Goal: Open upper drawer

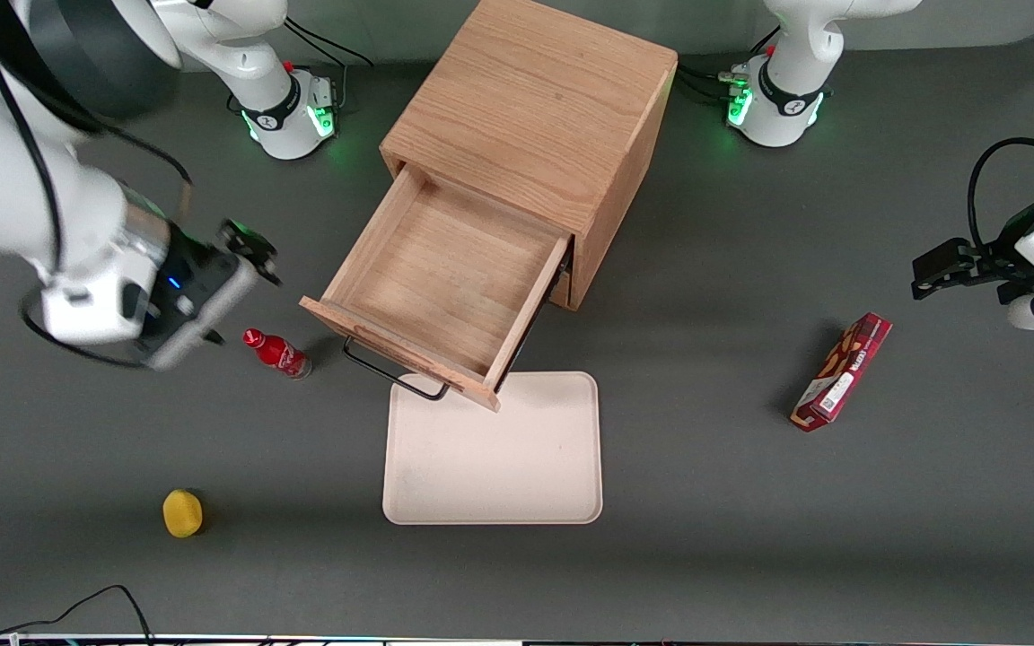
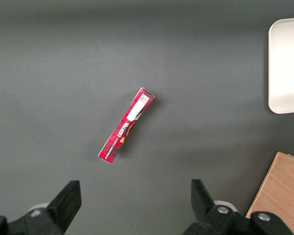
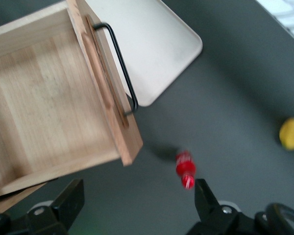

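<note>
The upper drawer [image 1: 445, 292] stands pulled well out of the cabinet [image 1: 535, 117]; the gripper [image 1: 243, 287], fingers spread and empty, hangs beside it above the red bottle [image 1: 276, 352]; it should back off without clipping the handle [image 1: 391, 372]

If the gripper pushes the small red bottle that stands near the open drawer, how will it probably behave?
The red bottle is narrow and upright, so it would probably tip, then roll, being round. It looks small, so likely light. The open gripper hangs above the table beside it, with the upper drawer pulled out nearby.
</note>
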Motion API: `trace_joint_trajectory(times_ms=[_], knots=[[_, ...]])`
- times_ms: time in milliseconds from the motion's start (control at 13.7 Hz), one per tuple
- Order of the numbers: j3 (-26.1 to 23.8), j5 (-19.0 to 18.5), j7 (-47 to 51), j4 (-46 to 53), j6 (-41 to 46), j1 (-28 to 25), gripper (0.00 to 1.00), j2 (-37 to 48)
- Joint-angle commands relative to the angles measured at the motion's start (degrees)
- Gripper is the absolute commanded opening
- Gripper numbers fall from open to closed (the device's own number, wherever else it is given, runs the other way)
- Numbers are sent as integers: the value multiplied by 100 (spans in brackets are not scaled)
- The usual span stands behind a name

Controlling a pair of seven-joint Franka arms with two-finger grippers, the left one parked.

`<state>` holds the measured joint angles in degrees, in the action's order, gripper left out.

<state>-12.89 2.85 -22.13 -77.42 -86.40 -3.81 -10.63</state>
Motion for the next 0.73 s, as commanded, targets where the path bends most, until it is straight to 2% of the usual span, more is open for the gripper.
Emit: trace_joint_trajectory(times_ms=[0,365,656], knots=[[-3,-21,578,-1309,-105,572,100,1139],[-20,155,613,-2233,-79,1479,100,2318],[94,190,701,-1769,114,1787,100,2074]])
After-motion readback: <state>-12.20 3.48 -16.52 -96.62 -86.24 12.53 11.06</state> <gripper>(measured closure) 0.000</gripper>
